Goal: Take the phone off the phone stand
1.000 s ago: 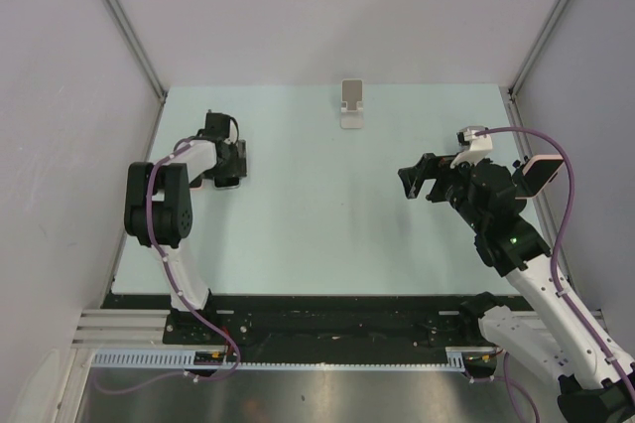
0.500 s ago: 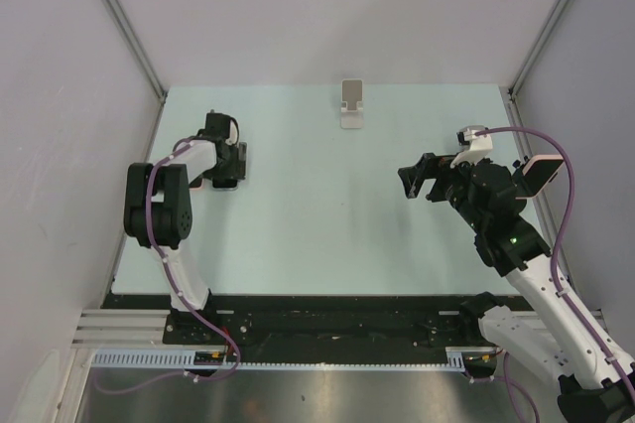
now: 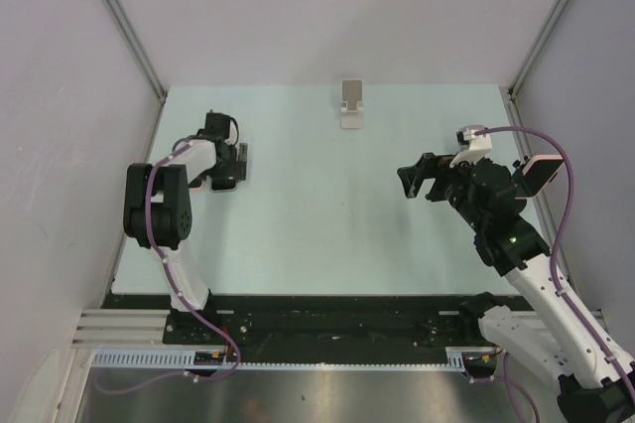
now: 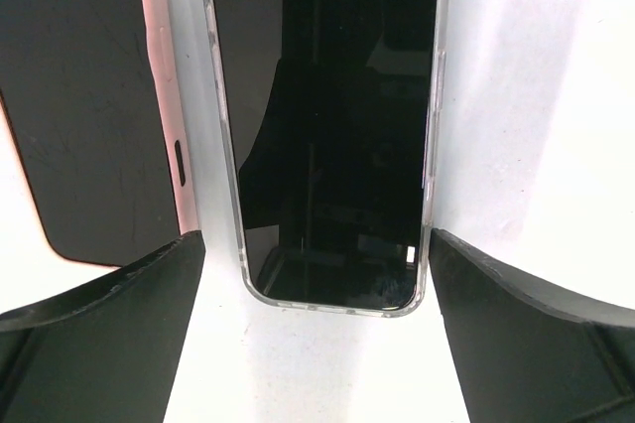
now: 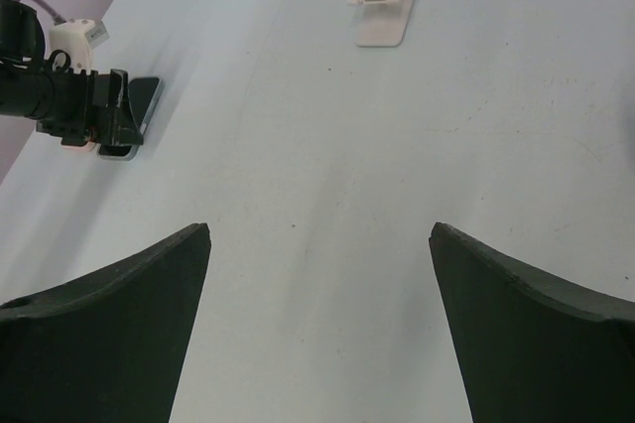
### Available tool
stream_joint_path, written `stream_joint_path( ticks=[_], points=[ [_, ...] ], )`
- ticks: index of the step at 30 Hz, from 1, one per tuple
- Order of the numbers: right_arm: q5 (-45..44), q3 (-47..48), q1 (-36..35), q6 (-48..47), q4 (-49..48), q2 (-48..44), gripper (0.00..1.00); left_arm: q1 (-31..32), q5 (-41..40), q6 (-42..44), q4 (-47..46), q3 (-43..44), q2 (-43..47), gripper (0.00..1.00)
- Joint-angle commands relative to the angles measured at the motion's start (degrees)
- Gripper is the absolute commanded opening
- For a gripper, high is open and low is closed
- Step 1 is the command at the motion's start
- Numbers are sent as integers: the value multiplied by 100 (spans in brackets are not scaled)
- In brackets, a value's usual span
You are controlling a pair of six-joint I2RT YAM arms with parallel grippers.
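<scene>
Shows the phone (image 4: 327,125) flat on the worktop (image 3: 327,224) between the left jaws, spread and clear of it; right jaws also apart, empty. Seems light, rigid, slick, fragile; best pinched across long edges.

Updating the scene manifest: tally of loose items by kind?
Phones: 2, a clear-cased phone and a pink-edged phone beside it
Stands: 1, the phone stand
Unclear: 1, a pink-rimmed slab at the right edge, maybe a phone
Total: 4
</scene>
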State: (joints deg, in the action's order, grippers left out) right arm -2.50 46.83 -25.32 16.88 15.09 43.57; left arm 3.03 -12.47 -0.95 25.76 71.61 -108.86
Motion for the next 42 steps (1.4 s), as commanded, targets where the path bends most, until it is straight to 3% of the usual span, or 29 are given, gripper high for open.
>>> stream_joint_path(
  ticks=[1,7,15,20,28,42],
  points=[
    [39,11,10,-45,-226,-15,98,-48,-143,166,518,2,180,98],
    [-5,11,18,-62,-226,-33,98,145,692,-344,483,203,796,100],
    [-13,11,18,-54,-209,-59,98,638,1826,-854,474,722,340,100],
    [-49,11,27,-62,-173,-112,98,822,1853,-907,448,1100,-196,100],
    [-110,11,27,-80,-138,-191,98,805,1265,-854,456,1241,-742,100],
    [-57,11,36,-62,-173,-130,98,471,790,-679,474,1083,-751,100]
  ],
)
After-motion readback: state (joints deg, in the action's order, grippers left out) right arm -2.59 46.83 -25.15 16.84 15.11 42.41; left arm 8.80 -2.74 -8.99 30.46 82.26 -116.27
